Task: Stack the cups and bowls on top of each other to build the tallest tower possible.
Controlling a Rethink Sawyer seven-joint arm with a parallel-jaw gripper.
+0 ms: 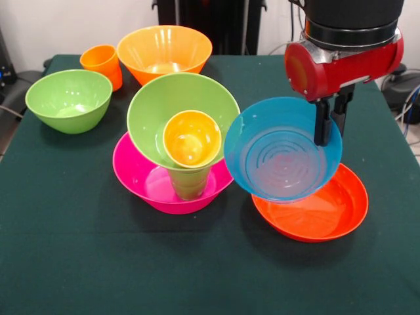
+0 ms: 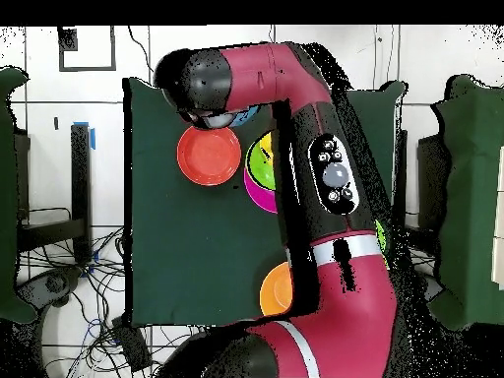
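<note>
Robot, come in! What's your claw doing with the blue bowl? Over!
Claw shut on blue bowl rim, bowl tilted above red-orange bowl. Tower beside it: pink bowl, green cup, green bowl, yellow cup. Nothing between them.

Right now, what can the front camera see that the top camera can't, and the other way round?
Only the front view shows the tool gripping the blue bowl, and the orange cup. Only the overhead view shows most of the red arm. Both show the red bowl and the pink bowl.
</note>
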